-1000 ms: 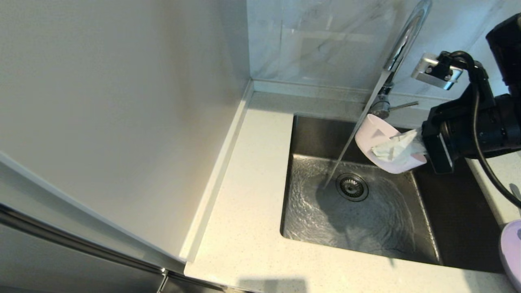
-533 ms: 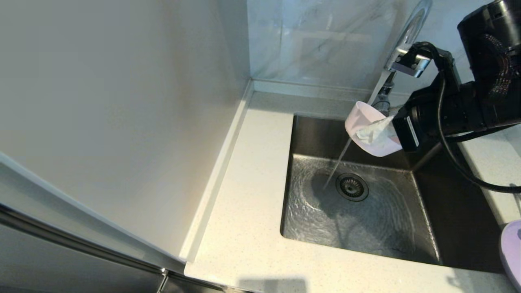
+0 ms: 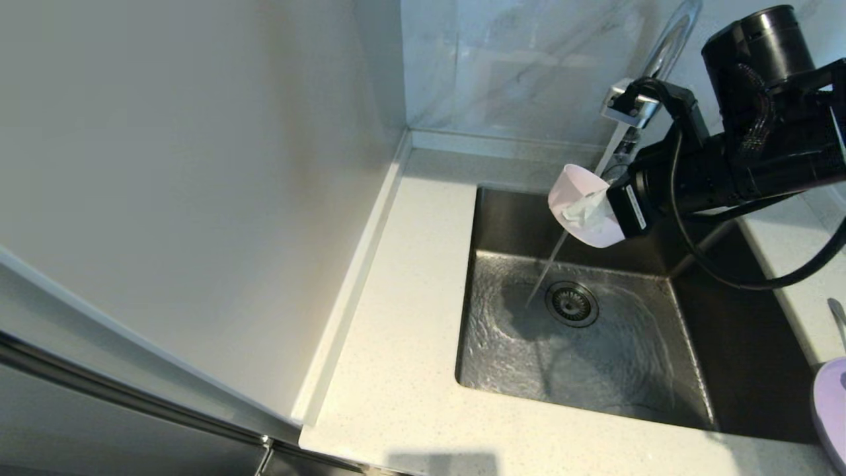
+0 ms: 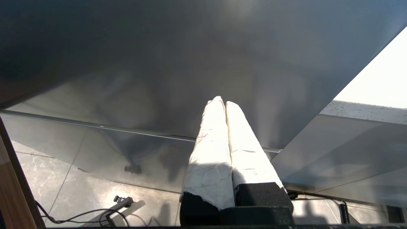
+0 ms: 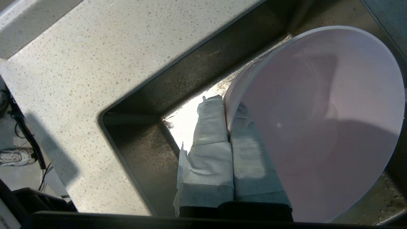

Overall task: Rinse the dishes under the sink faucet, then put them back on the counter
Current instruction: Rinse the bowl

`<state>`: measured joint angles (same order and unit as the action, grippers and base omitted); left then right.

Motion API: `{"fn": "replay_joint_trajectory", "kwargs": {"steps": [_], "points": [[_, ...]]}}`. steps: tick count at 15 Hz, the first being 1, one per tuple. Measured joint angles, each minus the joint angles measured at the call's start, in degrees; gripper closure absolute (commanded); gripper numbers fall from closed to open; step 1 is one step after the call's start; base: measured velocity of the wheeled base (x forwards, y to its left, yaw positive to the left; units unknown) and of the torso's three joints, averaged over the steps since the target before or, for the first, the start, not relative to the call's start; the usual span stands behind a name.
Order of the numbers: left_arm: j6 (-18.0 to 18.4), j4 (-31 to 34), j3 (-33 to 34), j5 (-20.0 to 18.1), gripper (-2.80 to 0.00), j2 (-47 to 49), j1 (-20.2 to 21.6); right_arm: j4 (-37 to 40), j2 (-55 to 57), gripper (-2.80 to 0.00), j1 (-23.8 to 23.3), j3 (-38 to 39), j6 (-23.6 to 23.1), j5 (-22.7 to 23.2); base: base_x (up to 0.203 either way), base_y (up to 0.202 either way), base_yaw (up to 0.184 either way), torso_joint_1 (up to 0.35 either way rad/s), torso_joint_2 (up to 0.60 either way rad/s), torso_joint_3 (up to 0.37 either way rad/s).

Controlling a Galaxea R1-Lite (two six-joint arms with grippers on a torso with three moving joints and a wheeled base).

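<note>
My right gripper [image 3: 591, 208] is shut on the rim of the pale pink bowl [image 3: 575, 198], one wrapped finger inside and one outside [image 5: 227, 108]. It holds the bowl [image 5: 318, 121] tilted on its side over the far part of the sink [image 3: 581, 370], right at the running stream from the chrome faucet [image 3: 667, 39]. Water pours down beside the drain strainer [image 3: 572, 304]. The lilac plate [image 3: 833, 410] lies on the counter [image 3: 403, 297] at the right edge, with the spoon's handle [image 3: 838, 316] just showing. My left gripper [image 4: 222, 101] is shut and parked below the counter.
A pale wall panel [image 3: 198, 165] rises along the counter's left side and a marble backsplash [image 3: 529, 66] stands behind the sink. The right arm's black body [image 3: 747, 165] and its cable hang over the sink's far right corner.
The right arm has carried the bowl leftward toward the faucet, from right of the stream to directly against it, rotating the wrist. The left arm has not moved.
</note>
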<state>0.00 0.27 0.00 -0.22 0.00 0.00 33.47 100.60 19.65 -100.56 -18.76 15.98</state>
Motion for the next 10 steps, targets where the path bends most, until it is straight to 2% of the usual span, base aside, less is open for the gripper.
{"fn": "replay_joint_trajectory", "kwargs": {"steps": [10], "points": [[0.0, -0.01, 0.0, 0.0, 0.0, 0.0, 0.0, 0.2, 0.35, 0.0, -4.21, 1.17, 0.0, 0.09, 0.0, 0.0, 0.0, 0.0, 0.0, 0.0]]}}
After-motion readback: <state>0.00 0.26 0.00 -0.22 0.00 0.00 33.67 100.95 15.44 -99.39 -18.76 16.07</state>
